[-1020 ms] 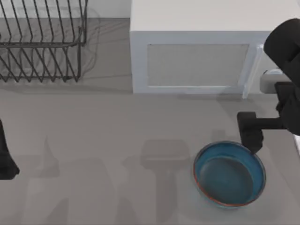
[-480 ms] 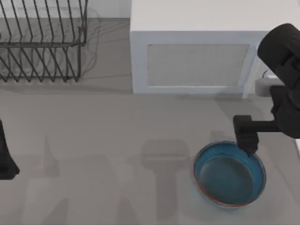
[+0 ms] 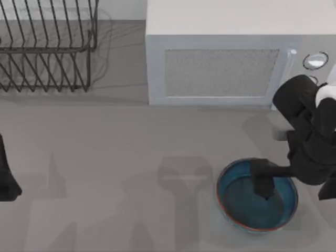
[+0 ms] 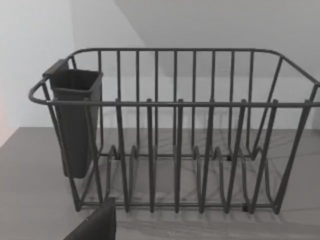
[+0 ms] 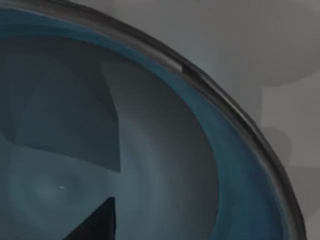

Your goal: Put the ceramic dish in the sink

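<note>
One ceramic dish (image 3: 257, 210) directly beneath right claw (image 3: 263, 186); claw's opening impossible to tell.

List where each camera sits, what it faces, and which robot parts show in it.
Top view: above the table, looking down on the microwave, dish rack and ceramic dish; right claw over the dish, left arm parked at the left edge.
Left wrist view: faces the dish rack; a dark claw tip shows.
Right wrist view: close above the ceramic dish; a claw tip shows.
Shared: rack, dish.
</note>
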